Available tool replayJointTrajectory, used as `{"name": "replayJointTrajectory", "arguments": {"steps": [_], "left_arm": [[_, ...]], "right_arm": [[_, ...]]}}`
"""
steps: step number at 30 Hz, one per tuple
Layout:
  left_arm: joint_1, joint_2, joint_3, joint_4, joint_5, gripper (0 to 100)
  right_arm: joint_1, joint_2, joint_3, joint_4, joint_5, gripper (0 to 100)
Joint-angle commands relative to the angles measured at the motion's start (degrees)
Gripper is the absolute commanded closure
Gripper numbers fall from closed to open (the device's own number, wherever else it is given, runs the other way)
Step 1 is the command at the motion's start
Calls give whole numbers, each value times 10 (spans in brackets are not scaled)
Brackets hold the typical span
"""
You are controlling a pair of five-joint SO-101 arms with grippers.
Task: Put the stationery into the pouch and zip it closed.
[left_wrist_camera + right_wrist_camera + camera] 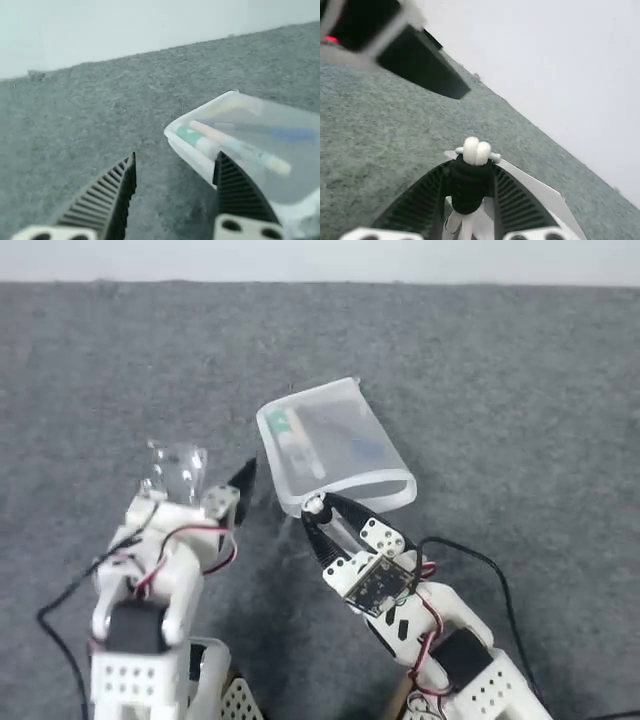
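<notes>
A translucent pouch lies on the grey carpet mid-table. Inside it are a white and green pen and a blue item. My right gripper is at the pouch's near left corner, shut on the zipper pull, a white bead on a black tab pinched between the jaws. My left gripper stands open just left of the pouch, nothing between its fingers. In the left wrist view the pouch lies beyond the open gripper, the pen showing through its wall.
Grey carpet covers the table, with bare room to the far left and right of the pouch. A pale wall runs along the far edge. A black finger of the left arm crosses the right wrist view. Cables trail behind the right arm.
</notes>
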Motion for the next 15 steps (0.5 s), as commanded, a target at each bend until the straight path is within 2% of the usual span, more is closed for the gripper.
{"name": "replayJointTrajectory", "arguments": {"steps": [1, 8, 12, 15], "left_arm": [[-4, -103, -13, 65, -51, 704], [1, -228, -5, 147, -118, 678], [1, -221, 29, 138, -138, 678], [1, -221, 64, 118, -138, 678]], "right_arm": [[14, -22, -31, -13, 3, 993], [35, -22, -58, 13, 3, 993], [30, -22, -119, 109, 6, 991], [33, -22, -145, 142, 6, 991]]}}
